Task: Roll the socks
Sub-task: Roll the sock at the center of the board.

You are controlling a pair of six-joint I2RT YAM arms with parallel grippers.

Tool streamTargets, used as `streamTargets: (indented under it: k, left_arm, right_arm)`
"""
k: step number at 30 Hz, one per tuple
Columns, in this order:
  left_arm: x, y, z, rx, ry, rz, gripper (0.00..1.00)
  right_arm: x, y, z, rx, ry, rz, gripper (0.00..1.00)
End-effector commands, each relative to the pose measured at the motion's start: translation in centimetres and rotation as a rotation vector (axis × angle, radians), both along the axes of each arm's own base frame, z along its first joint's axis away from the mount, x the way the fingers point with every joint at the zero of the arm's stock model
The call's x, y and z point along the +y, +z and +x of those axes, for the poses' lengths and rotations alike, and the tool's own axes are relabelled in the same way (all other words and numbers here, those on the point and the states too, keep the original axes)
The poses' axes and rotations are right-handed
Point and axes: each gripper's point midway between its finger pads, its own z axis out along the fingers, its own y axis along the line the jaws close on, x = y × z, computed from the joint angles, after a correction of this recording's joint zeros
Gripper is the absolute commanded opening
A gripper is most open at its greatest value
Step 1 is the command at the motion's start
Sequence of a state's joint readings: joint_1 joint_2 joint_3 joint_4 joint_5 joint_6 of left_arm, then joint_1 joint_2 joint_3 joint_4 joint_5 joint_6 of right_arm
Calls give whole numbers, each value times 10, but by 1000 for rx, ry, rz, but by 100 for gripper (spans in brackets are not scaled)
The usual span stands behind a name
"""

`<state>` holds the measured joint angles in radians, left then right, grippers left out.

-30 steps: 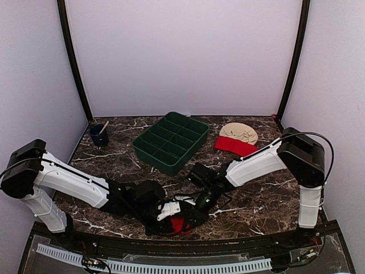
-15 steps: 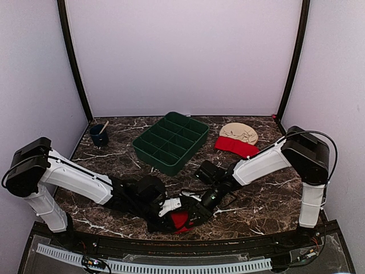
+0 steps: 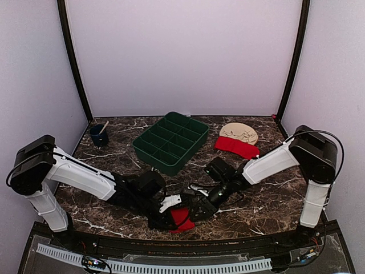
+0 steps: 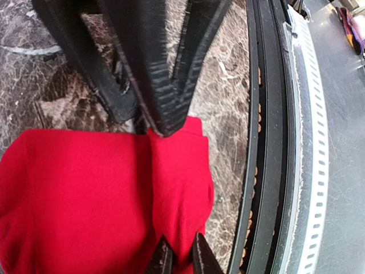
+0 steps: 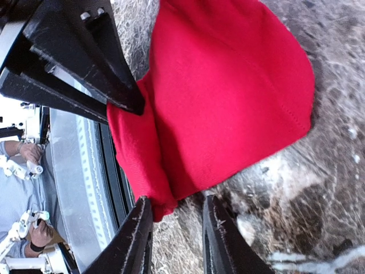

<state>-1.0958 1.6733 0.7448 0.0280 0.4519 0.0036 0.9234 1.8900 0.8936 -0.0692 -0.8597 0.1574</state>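
Where the two arms meet at the near edge of the desk (image 3: 268, 200), one red sock (image 3: 181, 217) lies doubled over into a short bundle, so from above its long axis cannot be told. In the left wrist view its fold line runs straight away from the camera, and the body spreads off to the left of it. The left gripper (image 4: 180, 246) is clenched on a narrow pleat of this sock, at the side next to the desk's front rail. The right gripper (image 5: 177, 201) is released, jaws apart, with the sock's folded corner against one finger and bare desk between them. A second red sock (image 3: 235, 146) lies flat, well apart at far right. Its long axis runs across the desk, its right end slightly nearer. It touches a beige cloth (image 3: 239, 132) and lies near the green tray (image 3: 165, 166).
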Motion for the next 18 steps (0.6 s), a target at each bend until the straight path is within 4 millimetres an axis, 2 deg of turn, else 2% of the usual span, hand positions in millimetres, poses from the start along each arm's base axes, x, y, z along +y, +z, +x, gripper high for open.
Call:
streamTargets:
  k: [1, 9, 18]
  left_arm:
    - [17, -18, -1, 89, 19, 89, 12]
    - [16, -23, 3, 213, 16, 103, 11]
    - [22, -24, -3, 385, 3, 85, 11]
  right_arm:
    - [1, 10, 13, -66, -55, 31, 29]
    - [-7, 16, 26, -173, -137, 33, 30]
    - [-18, 20, 42, -309, -231, 31, 30]
